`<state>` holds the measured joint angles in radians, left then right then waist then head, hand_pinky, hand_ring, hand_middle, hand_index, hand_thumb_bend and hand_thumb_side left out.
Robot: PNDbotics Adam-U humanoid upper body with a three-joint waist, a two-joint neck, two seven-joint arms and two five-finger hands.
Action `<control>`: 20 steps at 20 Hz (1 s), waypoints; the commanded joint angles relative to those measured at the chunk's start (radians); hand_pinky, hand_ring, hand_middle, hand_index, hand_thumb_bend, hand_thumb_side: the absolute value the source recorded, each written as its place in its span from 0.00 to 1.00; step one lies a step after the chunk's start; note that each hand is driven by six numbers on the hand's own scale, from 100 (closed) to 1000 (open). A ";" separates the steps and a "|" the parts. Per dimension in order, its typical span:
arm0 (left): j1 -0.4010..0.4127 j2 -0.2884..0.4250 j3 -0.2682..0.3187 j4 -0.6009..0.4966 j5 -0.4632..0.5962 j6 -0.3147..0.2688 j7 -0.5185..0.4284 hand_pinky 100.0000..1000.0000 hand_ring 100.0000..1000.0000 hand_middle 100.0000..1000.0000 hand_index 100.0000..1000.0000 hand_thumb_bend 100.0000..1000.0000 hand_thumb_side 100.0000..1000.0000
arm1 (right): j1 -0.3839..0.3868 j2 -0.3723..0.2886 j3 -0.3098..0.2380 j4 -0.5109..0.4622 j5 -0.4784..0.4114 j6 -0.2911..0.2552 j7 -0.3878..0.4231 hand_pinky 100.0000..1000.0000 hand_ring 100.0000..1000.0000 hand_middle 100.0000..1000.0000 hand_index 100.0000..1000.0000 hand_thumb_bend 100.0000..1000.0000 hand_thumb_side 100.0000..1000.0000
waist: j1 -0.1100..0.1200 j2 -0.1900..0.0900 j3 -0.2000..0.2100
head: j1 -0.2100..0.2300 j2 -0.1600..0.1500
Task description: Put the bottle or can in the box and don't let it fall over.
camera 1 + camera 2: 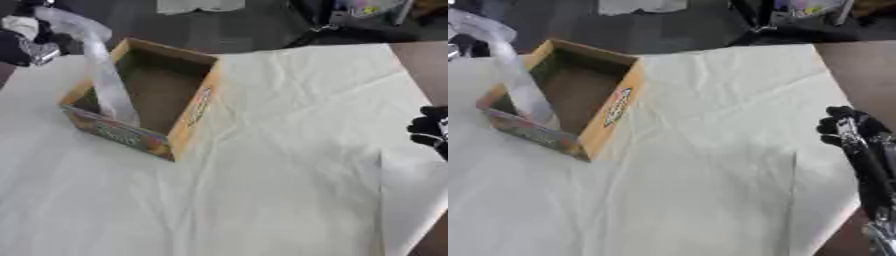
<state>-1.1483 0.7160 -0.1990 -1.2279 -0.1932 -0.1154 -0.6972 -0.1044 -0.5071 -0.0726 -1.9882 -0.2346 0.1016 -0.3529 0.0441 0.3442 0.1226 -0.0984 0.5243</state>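
Box (144, 95): open cardboard carton, printed sides, standing on the cloth near the table's far left corner; its floor shows brown and bare.
Bottle (105, 75): clear, pale, blurred; tilted, upper end toward the far left, lower end inside the box by the middle of its front wall.
Left hand (31, 42): at the far left edge, up by the bottle's top; black with silver parts. Fingers appear wrapped about the bottle's upper end, though blur hides the detail.
Right hand (846, 130): at the table's right edge, well apart from the box; black fingers curled inward, holding nothing.
Cloth (280, 165): white, creased, covering most of the table.
Table (424, 65): brown surface bare at the right edge.
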 commanded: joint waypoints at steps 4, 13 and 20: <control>-0.016 0.045 0.023 -0.009 -0.005 -0.005 0.017 0.82 0.75 0.78 0.81 0.00 0.42 | -0.003 -0.024 -0.006 -0.012 -0.005 -0.001 -0.001 0.71 0.67 0.57 0.70 0.00 0.67 | -0.002 -0.028 0.001 | 0.001 -0.004; -0.014 0.061 0.045 -0.018 0.019 -0.004 0.091 0.80 0.72 0.74 0.79 0.00 0.42 | 0.002 -0.023 -0.009 -0.012 -0.009 -0.003 -0.003 0.71 0.67 0.57 0.70 0.00 0.67 | -0.006 -0.037 0.007 | -0.003 0.007; -0.017 0.104 0.095 -0.046 0.089 0.020 0.252 0.79 0.70 0.73 0.77 0.00 0.38 | 0.016 -0.037 -0.019 -0.012 -0.018 -0.015 -0.008 0.71 0.68 0.57 0.70 0.00 0.65 | -0.013 -0.062 0.024 | -0.064 0.027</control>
<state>-1.1474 0.7740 -0.1282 -1.2540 -0.1200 -0.0986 -0.4771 -0.0858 -0.5104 -0.0795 -1.9882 -0.2460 0.0920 -0.3595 0.0314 0.3133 0.1463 -0.1487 0.5482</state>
